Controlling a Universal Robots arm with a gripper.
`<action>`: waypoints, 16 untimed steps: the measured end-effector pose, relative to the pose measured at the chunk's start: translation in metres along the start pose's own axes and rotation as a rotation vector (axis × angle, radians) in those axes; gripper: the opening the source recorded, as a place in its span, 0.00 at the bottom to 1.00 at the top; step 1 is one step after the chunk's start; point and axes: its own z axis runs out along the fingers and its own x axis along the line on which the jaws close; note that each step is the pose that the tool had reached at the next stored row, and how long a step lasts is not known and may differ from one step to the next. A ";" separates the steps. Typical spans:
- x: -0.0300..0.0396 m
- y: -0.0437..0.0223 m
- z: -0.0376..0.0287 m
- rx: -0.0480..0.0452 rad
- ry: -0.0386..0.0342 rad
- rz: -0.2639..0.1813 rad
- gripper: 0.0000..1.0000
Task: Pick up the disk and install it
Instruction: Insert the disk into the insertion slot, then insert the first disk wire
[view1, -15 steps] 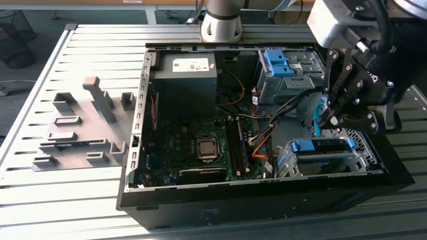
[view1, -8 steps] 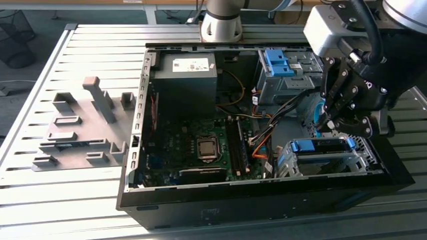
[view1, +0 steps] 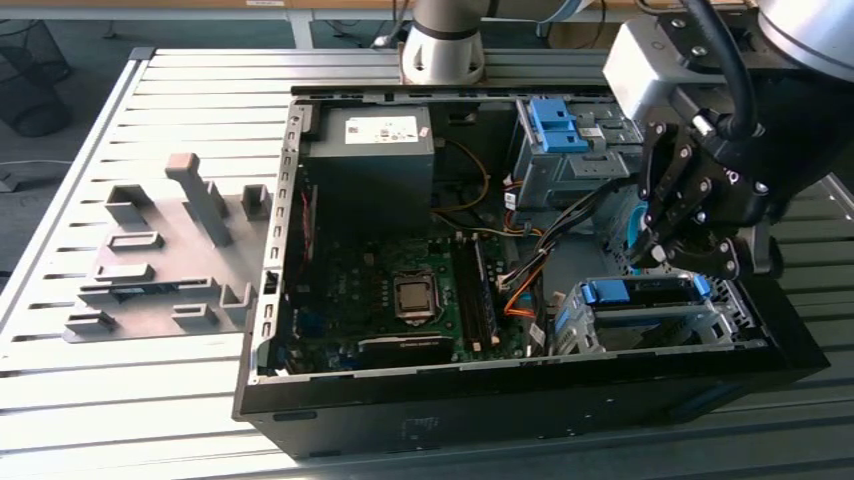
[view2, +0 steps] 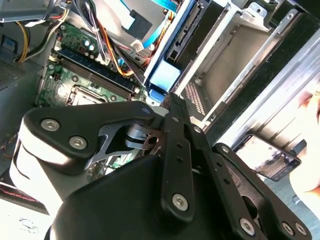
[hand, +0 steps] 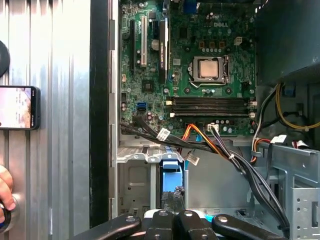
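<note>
**Disk in the drive cage**

The pincer (view1: 663, 255) is closed on nothing, just above the blue-framed disk in the grey drive cage (view1: 647, 318) at the exterior view's right, inside the open computer case (view1: 534, 385) on the desk (view1: 147, 400).

In the first wrist view a phone (hand: 19, 107) lies beside the case.

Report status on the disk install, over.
Gripper shut and empty. Disk in the grey drive bay. Cable bundle runs close beside the bay.
</note>
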 end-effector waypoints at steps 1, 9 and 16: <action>0.0001 0.0000 0.0018 0.0000 0.0000 0.000 0.11; 0.0004 -0.0002 0.0127 0.0000 0.0000 0.000 0.11; 0.0004 -0.0002 0.0132 0.0000 -0.0002 0.000 0.11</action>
